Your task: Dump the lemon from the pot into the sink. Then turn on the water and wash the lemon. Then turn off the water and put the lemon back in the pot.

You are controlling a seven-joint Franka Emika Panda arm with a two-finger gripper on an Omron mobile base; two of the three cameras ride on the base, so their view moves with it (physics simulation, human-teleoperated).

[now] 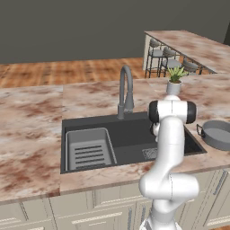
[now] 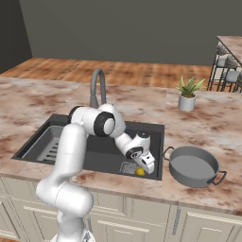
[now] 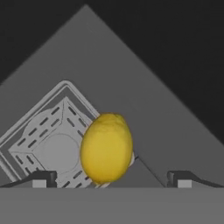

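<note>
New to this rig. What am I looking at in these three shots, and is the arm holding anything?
It is a rendered kitchen with a white robot arm on a base that can drive. Two pictures come from cameras on the base, behind the arm to its left and right. The third comes from a camera on the hand, looking along the gripper.

The gripper reaches down into the dark sink, right over the lemon lying by the drain grate. Its jaws are open with the lemon between them, so nothing is held.

On the counter stand an empty grey pot right of the sink and a small potted plant. The faucet behind the sink shows no water running.
</note>
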